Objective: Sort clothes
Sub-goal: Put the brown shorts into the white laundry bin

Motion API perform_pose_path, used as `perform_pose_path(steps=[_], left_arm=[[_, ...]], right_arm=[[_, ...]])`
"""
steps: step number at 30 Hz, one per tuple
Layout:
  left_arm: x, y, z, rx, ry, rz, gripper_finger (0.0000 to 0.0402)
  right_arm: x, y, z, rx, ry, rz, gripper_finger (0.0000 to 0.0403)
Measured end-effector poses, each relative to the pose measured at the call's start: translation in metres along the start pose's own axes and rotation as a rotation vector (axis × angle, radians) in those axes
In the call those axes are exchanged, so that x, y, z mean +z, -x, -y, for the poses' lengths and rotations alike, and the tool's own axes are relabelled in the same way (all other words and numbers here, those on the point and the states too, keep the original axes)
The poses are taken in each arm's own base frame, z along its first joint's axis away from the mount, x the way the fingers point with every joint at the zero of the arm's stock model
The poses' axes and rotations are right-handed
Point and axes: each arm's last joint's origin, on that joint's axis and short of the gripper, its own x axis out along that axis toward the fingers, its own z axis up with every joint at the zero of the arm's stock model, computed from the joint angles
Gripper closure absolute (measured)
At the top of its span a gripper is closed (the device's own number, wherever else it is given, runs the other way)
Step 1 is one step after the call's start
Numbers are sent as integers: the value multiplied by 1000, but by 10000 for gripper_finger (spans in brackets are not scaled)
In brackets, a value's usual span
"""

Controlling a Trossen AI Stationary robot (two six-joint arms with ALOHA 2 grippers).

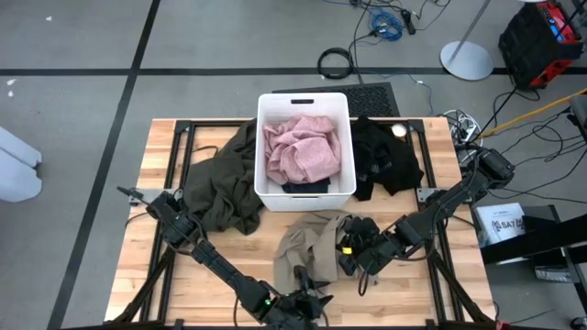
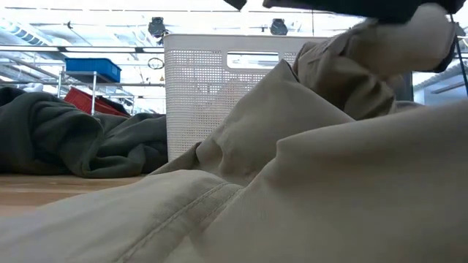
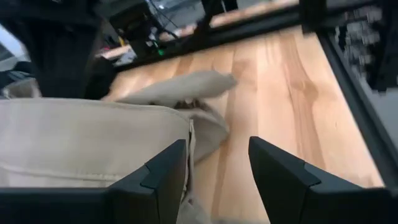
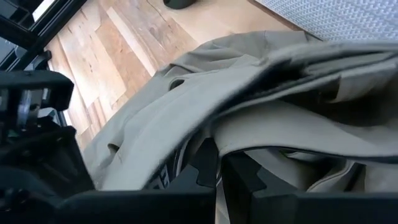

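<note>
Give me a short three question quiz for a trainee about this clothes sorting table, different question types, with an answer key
1. True or false: the pale pink garment lies inside the white bin.
2. Multiple choice: what is the right hand shut on? A) the black garment B) the khaki garment C) the bin's rim
3. Short answer: which garment lies on the table left of the bin in the high view?

Key
1. True.
2. B, the khaki garment; the black garment lies untouched to the right of the bin.
3. The dark olive garment. The left hand is open at the khaki garment's near edge.
</note>
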Motion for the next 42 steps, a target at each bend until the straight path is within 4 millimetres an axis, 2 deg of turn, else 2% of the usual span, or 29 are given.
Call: perform_pose_path(steps=[6,14,18,24,28,32,38,42], left_arm=[[-7,-1,0,-44,-128,-52,203],[-7,-2,-2,-44,-125,-54,112],[-7,-1,-1,-33,-147,-51,81],[-8,-2,-4,34,-186,-64,75],[-8,-2,-3,-34,-158,-67,75],[-9,4,5,-113,-250,-64,74],[-7,14,11,-70,-362,-33,74],[-13,12,7,-51,-414,-81,74]], right_arm=[[1,-1,0,-1,8,-2,403],[1,-1,0,4,23,-18,403],[2,0,1,4,21,-16,403],[4,2,1,9,18,-10,403],[8,4,2,12,8,3,403],[15,7,5,0,-3,25,403],[17,7,6,1,9,33,403],[17,7,5,2,9,32,403]])
